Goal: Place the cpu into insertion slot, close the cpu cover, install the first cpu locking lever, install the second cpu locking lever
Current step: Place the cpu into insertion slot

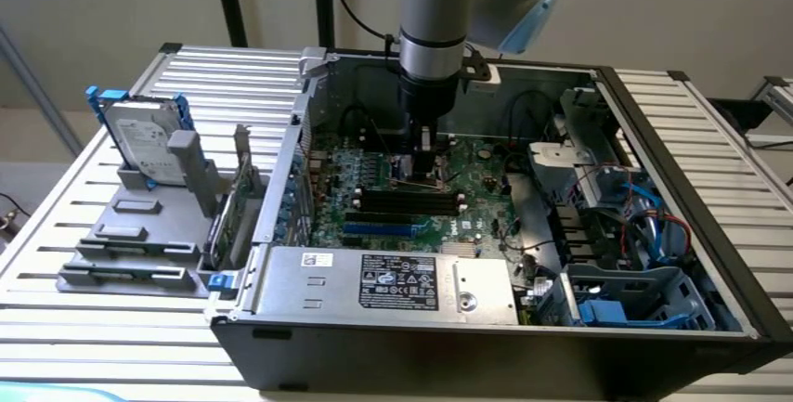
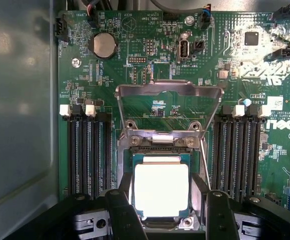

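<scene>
The cpu [image 2: 161, 190], a small square chip with a bright silver top, lies flat in the insertion slot [image 2: 160, 150] on the green motherboard [image 2: 150, 65]. My gripper [image 2: 165, 195] is open, with one dark finger [image 2: 118, 212] on each side of the chip and a visible gap on one side. The cpu cover [image 2: 167, 89], a thin silvery frame with a large window, stands swung open beyond the socket. A thin lever rod [image 2: 204, 162] runs along the socket's edge. In the exterior view the gripper [image 1: 428, 177] reaches straight down into the open computer case, hiding the chip.
Long black memory slots [image 2: 87, 155] flank the socket on both sides. A coin battery [image 2: 103, 45] sits farther up the board. The power supply [image 1: 384, 279] lies at the case's front, cables [image 1: 619, 207] at the exterior view's right, a hard drive [image 1: 143, 137] on the slatted table outside.
</scene>
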